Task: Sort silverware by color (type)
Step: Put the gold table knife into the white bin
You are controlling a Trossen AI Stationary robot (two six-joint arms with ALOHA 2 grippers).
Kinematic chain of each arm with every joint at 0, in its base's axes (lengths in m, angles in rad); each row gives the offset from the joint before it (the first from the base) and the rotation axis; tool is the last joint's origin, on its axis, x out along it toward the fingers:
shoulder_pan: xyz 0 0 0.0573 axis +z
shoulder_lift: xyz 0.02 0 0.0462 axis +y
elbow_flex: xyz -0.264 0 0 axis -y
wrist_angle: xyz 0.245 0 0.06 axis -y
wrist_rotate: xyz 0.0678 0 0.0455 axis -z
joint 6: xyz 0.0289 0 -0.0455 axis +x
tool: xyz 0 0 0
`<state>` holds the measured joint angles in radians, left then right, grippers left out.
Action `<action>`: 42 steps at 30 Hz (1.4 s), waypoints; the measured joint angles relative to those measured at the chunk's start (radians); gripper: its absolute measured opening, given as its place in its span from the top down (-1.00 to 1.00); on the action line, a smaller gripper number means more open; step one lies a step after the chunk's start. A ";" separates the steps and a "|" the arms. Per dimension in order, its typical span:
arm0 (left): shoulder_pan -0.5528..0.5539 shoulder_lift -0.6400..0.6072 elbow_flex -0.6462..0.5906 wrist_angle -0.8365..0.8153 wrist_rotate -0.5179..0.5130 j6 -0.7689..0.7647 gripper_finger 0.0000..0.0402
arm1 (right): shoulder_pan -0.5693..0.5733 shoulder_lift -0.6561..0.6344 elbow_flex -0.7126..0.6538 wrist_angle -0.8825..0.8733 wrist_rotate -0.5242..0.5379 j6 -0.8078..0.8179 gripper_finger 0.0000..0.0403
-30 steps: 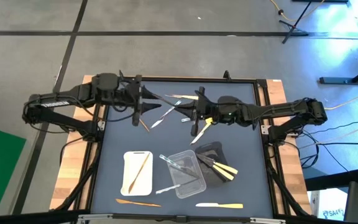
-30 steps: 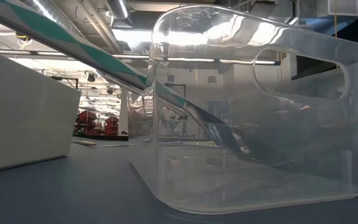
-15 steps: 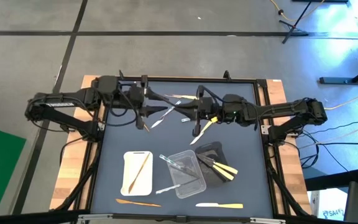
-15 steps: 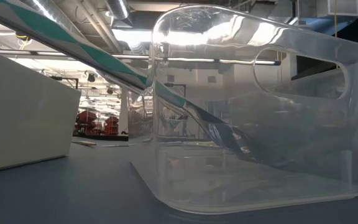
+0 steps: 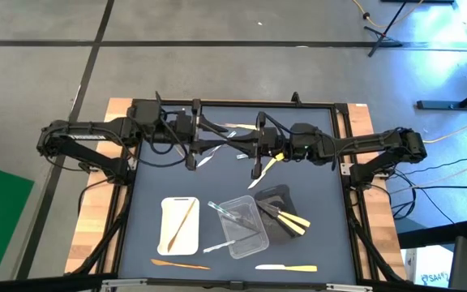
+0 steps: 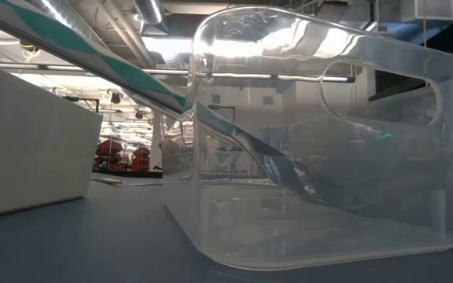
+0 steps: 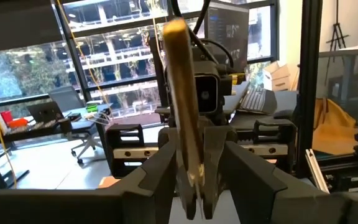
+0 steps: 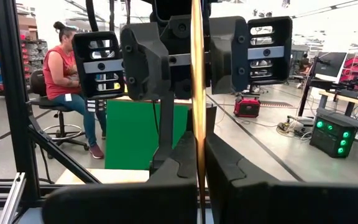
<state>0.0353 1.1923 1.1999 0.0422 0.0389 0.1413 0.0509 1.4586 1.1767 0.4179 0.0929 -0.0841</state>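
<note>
Three trays (image 5: 180,225), scattered silverware (image 5: 286,268)

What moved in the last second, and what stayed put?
The left gripper slid toward the table's middle, closer to the right gripper, which barely moved. The right gripper stays shut on a brown wooden utensil; the left is part open around the end of the same utensil. The white tray, clear tray, black tray and their silverware stayed put.
</note>
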 joint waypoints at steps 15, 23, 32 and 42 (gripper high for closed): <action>-0.006 0.000 0.000 -0.003 -0.002 0.009 0.44 | 0.000 0.000 0.000 0.000 0.000 0.000 1.00; -0.006 0.000 0.000 -0.003 -0.003 0.010 0.75 | 0.000 0.000 0.000 -0.001 -0.002 0.000 1.00; -0.006 0.000 0.000 -0.003 0.000 0.008 0.89 | 0.000 0.000 0.000 -0.002 -0.004 -0.002 1.00; -0.006 0.000 0.000 -0.003 -0.001 0.008 0.89 | 0.000 0.000 0.000 -0.001 0.000 -0.002 1.00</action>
<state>0.0296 1.1923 1.1999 0.0391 0.0380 0.1493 0.0509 1.4586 1.1767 0.4166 0.0933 -0.0856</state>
